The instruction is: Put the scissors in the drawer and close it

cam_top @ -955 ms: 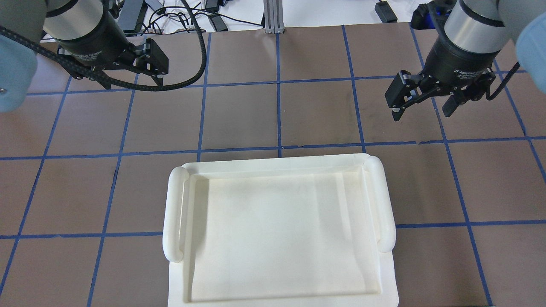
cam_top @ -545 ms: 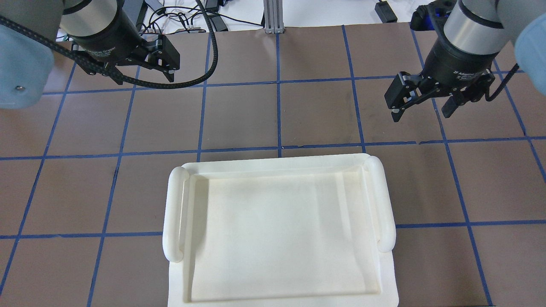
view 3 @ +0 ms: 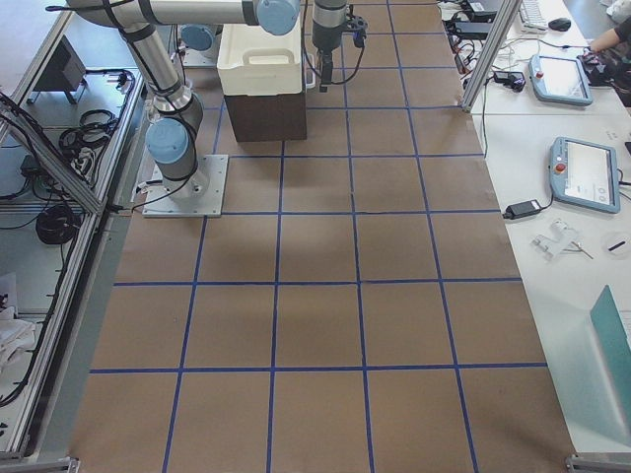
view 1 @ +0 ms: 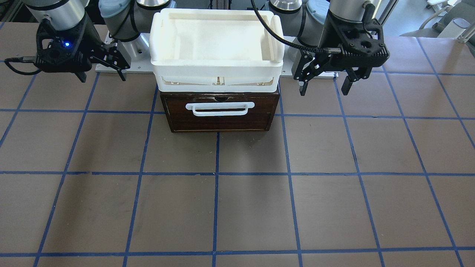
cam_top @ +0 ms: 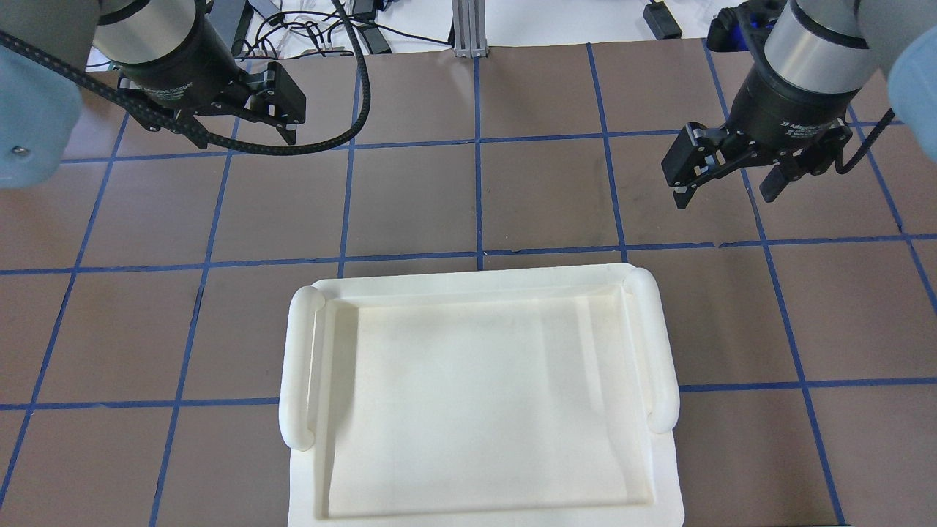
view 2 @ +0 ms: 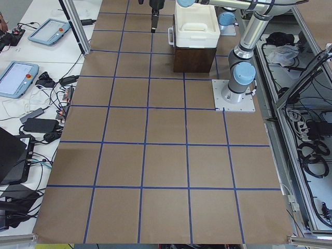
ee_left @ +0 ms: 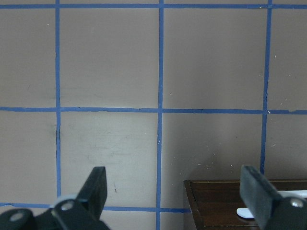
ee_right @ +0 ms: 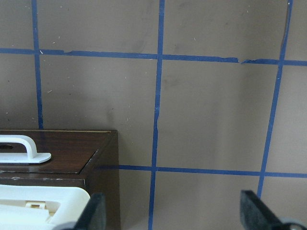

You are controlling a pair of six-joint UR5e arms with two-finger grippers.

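Note:
The drawer [view 1: 220,119] has a dark brown front with a white bar handle [view 1: 220,108] and sits pushed in flush in its cabinet. The scissors show in no view. My left gripper [view 1: 323,89] hangs open and empty above the table, beside the cabinet on the right of the front view; it also shows in the overhead view [cam_top: 241,135]. My right gripper [view 1: 102,76] is open and empty on the cabinet's other side, also seen from overhead [cam_top: 725,196]. Each wrist view shows a corner of the drawer front [ee_left: 216,203] [ee_right: 57,158] between open fingers.
A white plastic tray [view 1: 215,76] sits empty on top of the cabinet and hides it from overhead [cam_top: 296,366]. Brown table with blue tape grid all round. Cables and devices lie past the table's far edge [cam_top: 307,29].
My left gripper has shifted a little to the right in the overhead view. The right gripper has hardly moved. Both stay open.

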